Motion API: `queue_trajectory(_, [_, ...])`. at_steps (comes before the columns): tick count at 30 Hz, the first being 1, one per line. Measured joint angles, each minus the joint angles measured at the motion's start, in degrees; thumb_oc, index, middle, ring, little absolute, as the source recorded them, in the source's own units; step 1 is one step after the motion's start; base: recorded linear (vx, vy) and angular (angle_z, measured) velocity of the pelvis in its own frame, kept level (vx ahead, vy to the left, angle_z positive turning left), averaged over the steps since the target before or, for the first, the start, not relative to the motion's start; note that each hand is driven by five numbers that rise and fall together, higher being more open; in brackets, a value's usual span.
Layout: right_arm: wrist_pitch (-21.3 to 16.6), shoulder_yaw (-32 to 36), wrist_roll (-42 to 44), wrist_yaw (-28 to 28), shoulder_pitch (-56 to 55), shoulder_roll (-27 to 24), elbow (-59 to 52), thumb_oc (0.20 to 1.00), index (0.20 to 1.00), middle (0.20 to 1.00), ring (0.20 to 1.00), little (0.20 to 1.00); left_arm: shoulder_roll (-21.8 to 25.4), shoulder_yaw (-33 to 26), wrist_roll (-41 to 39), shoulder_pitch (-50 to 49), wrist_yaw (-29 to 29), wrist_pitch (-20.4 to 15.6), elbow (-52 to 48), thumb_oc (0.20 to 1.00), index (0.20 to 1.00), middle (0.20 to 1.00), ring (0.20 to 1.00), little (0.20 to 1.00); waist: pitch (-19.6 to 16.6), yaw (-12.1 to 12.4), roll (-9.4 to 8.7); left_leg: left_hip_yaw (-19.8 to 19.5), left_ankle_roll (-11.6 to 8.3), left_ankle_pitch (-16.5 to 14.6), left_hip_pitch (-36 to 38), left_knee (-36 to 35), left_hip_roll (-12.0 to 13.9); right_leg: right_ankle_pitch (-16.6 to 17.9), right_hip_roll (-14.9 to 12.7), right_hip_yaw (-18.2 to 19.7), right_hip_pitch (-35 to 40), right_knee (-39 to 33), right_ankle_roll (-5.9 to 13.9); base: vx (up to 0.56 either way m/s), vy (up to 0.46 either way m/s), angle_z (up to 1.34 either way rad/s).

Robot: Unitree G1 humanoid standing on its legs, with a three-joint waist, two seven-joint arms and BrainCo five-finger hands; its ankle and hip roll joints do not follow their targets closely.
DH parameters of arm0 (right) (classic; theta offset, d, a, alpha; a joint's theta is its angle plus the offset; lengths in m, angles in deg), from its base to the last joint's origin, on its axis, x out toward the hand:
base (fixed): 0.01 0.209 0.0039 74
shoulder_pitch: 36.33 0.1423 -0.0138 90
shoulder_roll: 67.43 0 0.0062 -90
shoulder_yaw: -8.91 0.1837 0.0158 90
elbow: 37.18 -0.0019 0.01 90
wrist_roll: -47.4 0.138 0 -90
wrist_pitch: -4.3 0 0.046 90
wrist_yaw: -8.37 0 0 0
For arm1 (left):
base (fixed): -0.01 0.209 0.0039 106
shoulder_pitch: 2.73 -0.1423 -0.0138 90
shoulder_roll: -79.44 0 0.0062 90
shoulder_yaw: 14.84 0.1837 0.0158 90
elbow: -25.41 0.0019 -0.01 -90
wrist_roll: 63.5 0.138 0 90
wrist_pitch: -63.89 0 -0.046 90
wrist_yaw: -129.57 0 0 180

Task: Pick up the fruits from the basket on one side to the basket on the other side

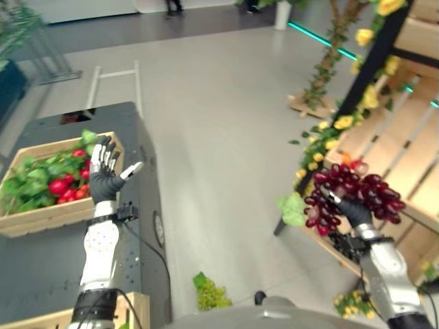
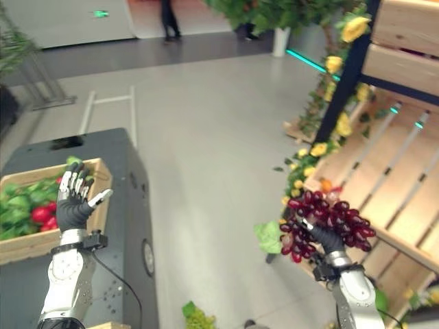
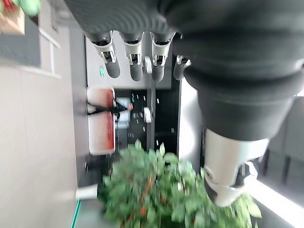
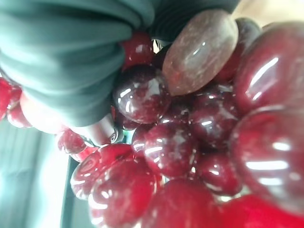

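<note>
My right hand (image 1: 354, 212) is shut on a bunch of dark red grapes (image 1: 357, 193), held in the air in front of the wooden shelf at the right; up close the grapes (image 4: 190, 142) press against the hand. My left hand (image 1: 104, 173) is raised upright and open, fingers straight, by the near right corner of a wooden basket (image 1: 41, 218). That basket sits on a dark grey cabinet (image 1: 140, 178) and holds red fruits (image 1: 67, 188) among green leaves. In the left wrist view the fingers (image 3: 135, 59) are straight and hold nothing.
A slatted wooden shelf (image 1: 405, 144) with yellow flowers (image 1: 343, 123) stands at the right. A green grape bunch (image 1: 211, 295) lies on the floor between cabinet and shelf. Another wooden crate's edge (image 1: 48, 319) shows at the bottom left. Open grey floor lies in the middle.
</note>
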Motion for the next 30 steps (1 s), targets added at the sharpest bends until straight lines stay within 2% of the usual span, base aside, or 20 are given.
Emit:
queue_trajectory(1, [0.0,0.0,0.0,-0.8,0.5,0.3,0.8,0.2,0.2,0.2,0.2,0.2,0.4,-0.1,1.0,0.9,-0.8,0.0,-0.1,1.0,1.0,1.0,1.0,1.0,0.3,2.0,1.06,1.5,1.16,-0.2,-0.7,0.5,1.4,-0.3,-4.6,-14.1,-0.7,3.0,-0.86,-0.19,0.079,-0.78])
queue_trajectory(2, [0.0,0.0,-0.5,-1.3,0.2,0.2,0.8,0.2,0.2,0.2,0.2,0.2,0.8,-0.5,1.8,2.4,-2.1,0.0,0.0,1.0,1.0,1.0,1.0,1.0,0.5,1.9,1.26,2.4,1.32,-0.3,-1.9,1.9,2.5,-2.5,-8.0,-18.8,-0.5,9.9,0.69,-0.14,0.095,-0.68])
queue_trajectory(3, [0.1,-0.1,-0.5,-1.4,0.1,0.2,0.8,0.2,0.2,0.2,0.2,0.2,0.8,-1.0,2.2,3.0,-2.7,-0.1,-0.1,1.0,1.0,1.0,1.0,1.0,0.6,2.0,1.34,2.3,1.06,-0.2,-1.6,1.4,2.9,-3.6,-9.9,-20.1,-0.7,14.3,1.27,-0.07,0.016,-0.38])
queue_trajectory(4, [0.1,-0.3,-1.1,-1.4,0.4,0.1,0.5,0.2,0.2,0.2,0.2,0.2,0.8,-2.5,2.2,3.0,-3.7,-0.2,-0.4,1.0,1.0,1.0,1.0,1.0,0.7,2.3,1.35,4.6,0.9,-0.1,-1.2,1.3,4.3,-5.8,-11.2,-21.3,1.4,19.3,2.67,0.0,0.004,-0.5])
queue_trajectory(5, [0.1,-0.4,-1.3,-1.4,0.6,0.2,0.3,0.2,0.2,0.2,0.2,0.2,0.9,-3.3,2.1,2.7,-4.2,-0.2,-0.6,1.0,1.0,1.0,1.0,1.0,0.6,3.6,1.52,4.5,0.21,0.1,-0.8,1.2,4.6,-5.5,-11.4,-22.1,2.1,19.9,3.27,-0.06,-0.125,-0.99])
queue_trajectory(6, [0.1,-0.6,-1.7,-1.4,0.6,0.4,-0.5,0.2,0.2,0.2,0.2,0.2,1.2,-5.1,2.1,2.1,-5.2,-0.3,-1.1,1.0,1.0,1.0,1.0,1.0,0.1,4.9,0.21,6.5,-1.68,0.0,0.0,1.3,4.9,-5.3,-11.4,-24.3,5.3,18.7,3.11,-0.01,-0.123,-0.98])
queue_trajectory(7, [0.1,-0.9,-1.7,-1.4,1.2,0.3,-0.6,0.2,0.2,0.2,0.2,0.2,1.2,-6.1,2.1,1.8,-5.5,-0.3,-1.2,1.0,1.0,1.0,1.0,1.0,0.0,5.6,-0.12,7.5,-1.86,0.1,0.3,1.5,5.1,-6.7,-10.5,-25.0,6.2,15.5,2.59,0.0,-0.23,-1.31])
queue_trajectory(8, [0.1,-1.7,-1.7,-1.5,2.6,0.1,-0.5,0.2,0.2,0.2,0.2,0.2,0.8,-7.7,2.1,0.9,-6.0,-0.3,-1.3,1.0,1.0,1.0,1.0,1.0,-0.1,6.8,-0.04,8.0,-1.93,0.1,0.3,2.0,5.7,-7.2,-8.4,-26.3,7.6,10.3,1.71,0.03,-0.184,-1.31])
queue_trajectory(9, [0.0,-2.1,-1.7,-1.5,3.8,-0.1,-0.4,0.2,0.2,0.2,0.2,0.2,0.6,-8.9,2.1,0.4,-6.2,-0.3,-1.2,1.0,1.0,1.0,1.0,1.0,-0.1,7.0,0.23,7.6,-2.17,-0.1,0.4,2.5,6.7,-7.2,-6.1,-25.9,9.0,5.3,0.37,0.04,-0.21,-1.16])
queue_trajectory(10, [0.1,-2.2,-1.7,-1.5,4.1,-0.1,-0.2,0.2,0.2,0.2,0.2,0.2,0.3,-8.9,2.1,0.1,-6.4,-0.3,-1.2,1.0,1.0,1.0,1.0,1.0,-0.4,7.0,0.89,7.6,-2.44,-0.2,0.2,2.6,7.4,-6.5,-5.2,-25.7,9.3,4.1,-0.04,0.03,-0.144,-0.79])
queue_trajectory(11, [0.1,-2.2,-1.7,-1.6,3.6,-0.6,-0.2,0.2,0.2,0.2,0.2,0.2,0.2,-8.5,2.1,0.4,-6.4,-0.3,-1.3,1.0,1.0,1.0,1.0,1.0,-0.7,6.0,1.22,7.4,-2.51,-0.3,0.4,2.8,8.4,-6.4,-3.7,-24.8,9.2,3.5,-0.56,0.02,-0.075,-0.38])
queue_trajectory(13, [0.2,-2.2,-1.7,-1.7,2.8,-2.1,-0.2,0.2,0.2,0.2,0.2,0.2,0.3,-8.4,2.1,0.8,-6.3,-0.4,-1.3,1.0,1.0,1.0,1.0,1.0,-1.1,4.8,1.53,7.5,-3.18,-0.5,0.3,3.0,9.4,-6.4,-2.7,-23.6,9.0,3.1,-1.19,0.02,-0.074,-0.39])
queue_trajectory(14, [0.1,-1.8,-1.7,-1.7,2.3,-2.5,-0.2,0.2,0.2,0.2,0.2,0.2,0.2,-8.3,2.2,1.0,-6.2,-0.4,-1.3,1.0,1.0,1.0,1.0,1.0,-1.3,4.2,1.69,7.5,-4.33,-0.3,0.4,2.9,9.7,-6.4,-2.2,-23.5,9.0,3.1,-1.28,0.04,-0.146,-0.21])
queue_trajectory(15, [0.2,-0.7,-1.6,-1.8,1.6,-2.7,-0.2,0.2,0.2,0.2,0.2,0.2,0.2,-8.2,2.2,1.2,-6.1,-0.4,-1.4,1.0,1.0,1.0,1.0,1.0,-1.4,3.1,1.83,7.4,-5.4,-0.2,0.4,2.9,9.9,-6.5,-1.9,-23.4,9.0,3.1,-1.33,0.04,-0.17,-0.03])
queue_trajectory(17, [0.2,0.2,-1.7,-1.8,0.2,-2.7,-0.1,0.2,0.2,0.2,0.2,0.2,0.2,-8.1,2.2,1.2,-6.1,-0.4,-1.5,1.0,1.0,1.0,1.0,1.0,-2.0,2.5,1.85,7.5,-6.04,-0.1,0.5,3.1,10.1,-6.3,-1.6,-23.1,8.7,2.7,-1.37,0.02,-0.107,-0.03])
queue_trajectory(24, [0.2,0.4,-1.7,-1.4,-1.4,-1.9,0.1,0.2,0.2,0.2,0.2,0.2,-0.6,-7.7,2.1,1.1,-6.0,-0.3,-1.8,1.0,1.0,1.0,1.0,1.0,-2.9,0.6,1.63,9.2,-6.01,-0.1,0.3,5.0,10.7,-6.1,-1.2,-20.0,7.7,2.9,-1.61,0.03,-0.156,-0.14])
queue_trajectory(26, [0.1,0.3,-1.6,-1.5,-1.4,-1.9,0.0,0.2,0.2,0.2,0.2,0.2,-0.8,-6.8,2.1,1.0,-5.9,-0.3,-1.8,1.0,1.0,1.0,1.0,1.0,-2.8,0.5,1.59,9.3,-5.96,-0.1,0.2,7.2,11.5,-6.4,-0.8,-19.3,8.0,3.3,-1.88,0.0,-0.196,-0.23])
queue_trajectory(28, [0.1,0.2,-1.6,-1.5,-1.3,-1.7,0.1,0.2,0.2,0.2,0.2,0.2,-1.1,-6.0,1.9,0.8,-5.2,-0.4,-1.8,1.0,1.0,1.0,1.0,1.0,-2.3,0.7,0.46,9.0,-5.99,0.0,-0.7,12.7,13.0,-7.3,-0.1,-17.6,7.5,3.8,-2.75,-0.07,-0.136,-0.44])
queue_trajectory(29, [0.0,0.0,-1.6,-1.8,-0.8,-1.7,0.4,0.2,0.2,0.2,0.2,0.2,-1.1,-5.8,1.4,0.4,-4.9,-0.4,-1.8,1.0,1.0,1.0,1.0,1.0,-1.7,2.0,-0.42,7.3,-6.01,0.2,-1.9,17.7,14.4,-6.8,0.7,-15.0,8.0,3.2,-4.32,-0.05,-0.018,-0.7])
queue_trajectory(30, [-0.1,0.0,-1.6,-2.0,-0.6,-1.8,0.4,0.2,0.2,0.2,0.2,0.2,-1.3,-5.8,1.4,0.0,-4.8,-0.4,-2.0,1.0,1.0,1.0,1.0,1.0,-1.5,2.3,-0.72,4.6,-6.15,0.1,-3.1,20.5,15.0,-6.2,1.5,-13.9,8.3,2.5,-5.08,-0.03,-0.009,-0.98])
